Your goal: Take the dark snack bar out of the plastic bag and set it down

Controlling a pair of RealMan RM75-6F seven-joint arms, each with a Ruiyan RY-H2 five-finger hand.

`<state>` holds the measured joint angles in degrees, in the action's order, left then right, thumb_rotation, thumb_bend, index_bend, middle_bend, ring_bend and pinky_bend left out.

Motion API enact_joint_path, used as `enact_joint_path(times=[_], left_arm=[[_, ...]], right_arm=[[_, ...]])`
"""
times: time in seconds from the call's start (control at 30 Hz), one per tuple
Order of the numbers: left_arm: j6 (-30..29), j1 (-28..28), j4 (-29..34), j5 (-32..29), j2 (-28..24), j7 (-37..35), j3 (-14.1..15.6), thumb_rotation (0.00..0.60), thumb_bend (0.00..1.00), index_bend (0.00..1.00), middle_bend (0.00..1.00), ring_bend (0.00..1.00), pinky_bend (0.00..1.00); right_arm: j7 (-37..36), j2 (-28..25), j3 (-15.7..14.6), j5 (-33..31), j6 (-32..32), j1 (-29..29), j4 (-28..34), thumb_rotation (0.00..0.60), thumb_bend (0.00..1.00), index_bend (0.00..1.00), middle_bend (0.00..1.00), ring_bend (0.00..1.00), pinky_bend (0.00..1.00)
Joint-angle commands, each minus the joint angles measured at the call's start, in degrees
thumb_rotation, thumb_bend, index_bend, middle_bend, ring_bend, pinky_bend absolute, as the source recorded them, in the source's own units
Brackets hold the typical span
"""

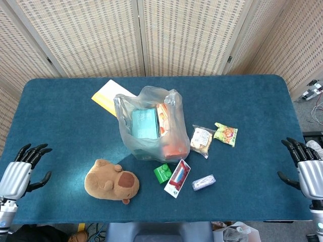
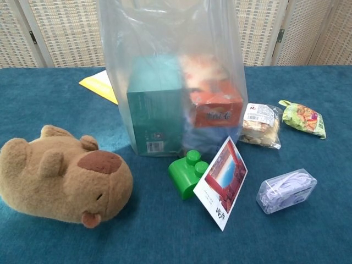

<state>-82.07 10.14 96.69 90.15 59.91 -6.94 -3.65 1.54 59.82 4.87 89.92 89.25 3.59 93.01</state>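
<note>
The clear plastic bag (image 1: 151,123) stands upright mid-table, its mouth open at the top; in the chest view the bag (image 2: 170,66) fills the centre. Inside are a teal box (image 2: 155,113) and an orange box (image 2: 212,104). A dark blue item (image 2: 204,138), likely the snack bar, lies low in the bag under the orange box, blurred by the plastic. My left hand (image 1: 20,171) hovers at the table's near left edge, fingers spread and empty. My right hand (image 1: 305,171) is at the near right edge, also spread and empty. Both are far from the bag.
A capybara plush (image 1: 112,181) lies front left of the bag. A green block (image 1: 162,173), a red-and-white card (image 1: 177,178) and a clear packet (image 1: 203,182) sit just in front. Two snack packets (image 1: 202,140) (image 1: 225,133) lie to the right, a yellow envelope (image 1: 108,96) behind.
</note>
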Motion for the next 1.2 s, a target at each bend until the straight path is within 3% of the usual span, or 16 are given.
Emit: enact_joint_path(times=[0.03, 0.33, 0.6, 0.67, 0.77, 0.93, 1.03, 1.2], left_arm=[[2.4, 2.6, 1.6, 1.0, -2.3, -5.7, -0.9, 0.600, 0.33, 0.20, 0.15, 0.17, 0.07], [8.5, 9.3, 6.3, 3.0, -7.7, -28.1, -2.7, 0.600, 0.32, 0.15, 0.15, 0.17, 0.09], [14.3, 15.5, 8.3, 3.2, -11.5, -48.4, -4.3, 0.596, 0.29, 0.13, 0.15, 0.17, 0.10], [15.3, 16.7, 8.4, 3.3, -11.8, -51.4, -4.5, 0.533, 0.29, 0.13, 0.15, 0.17, 0.10], [17.6, 19.0, 8.6, 3.5, -12.2, -56.9, -4.7, 0.333, 0.26, 0.12, 0.15, 0.17, 0.10], [20.6, 22.3, 7.9, 3.4, -11.8, -63.3, -5.1, 0.164, 0.23, 0.09, 0.15, 0.17, 0.10], [21.5, 23.8, 7.4, 3.3, -11.5, -66.8, -5.4, 0.108, 0.22, 0.08, 0.14, 0.13, 0.10], [22.5, 25.9, 6.2, 2.6, -10.4, -69.8, -5.9, 0.083, 0.22, 0.08, 0.12, 0.12, 0.10]], right_arm=[[0.3, -1.1, 1.0, 0.9, 1.1, 0.6, 0.7, 0.600, 0.15, 0.16, 0.14, 0.16, 0.26], [1.4, -4.0, 5.2, 2.8, 4.8, 2.7, 3.1, 0.600, 0.15, 0.16, 0.14, 0.16, 0.26], [2.6, -9.1, 8.8, 3.7, 4.3, 5.7, 9.1, 0.600, 0.14, 0.14, 0.14, 0.15, 0.26], [2.5, -10.3, 9.5, 3.5, 3.8, 6.4, 10.6, 0.600, 0.14, 0.13, 0.13, 0.15, 0.26], [3.0, -11.9, 10.5, 2.7, 2.7, 7.5, 12.4, 0.600, 0.13, 0.13, 0.13, 0.15, 0.26], [3.6, -13.1, 11.6, 1.6, 1.4, 8.9, 13.8, 0.600, 0.13, 0.12, 0.13, 0.15, 0.26], [3.5, -13.4, 12.2, 0.9, 1.1, 9.6, 14.1, 0.600, 0.13, 0.12, 0.13, 0.15, 0.26], [3.2, -13.4, 12.4, 0.6, 0.8, 10.3, 14.1, 0.600, 0.13, 0.12, 0.13, 0.15, 0.26]])
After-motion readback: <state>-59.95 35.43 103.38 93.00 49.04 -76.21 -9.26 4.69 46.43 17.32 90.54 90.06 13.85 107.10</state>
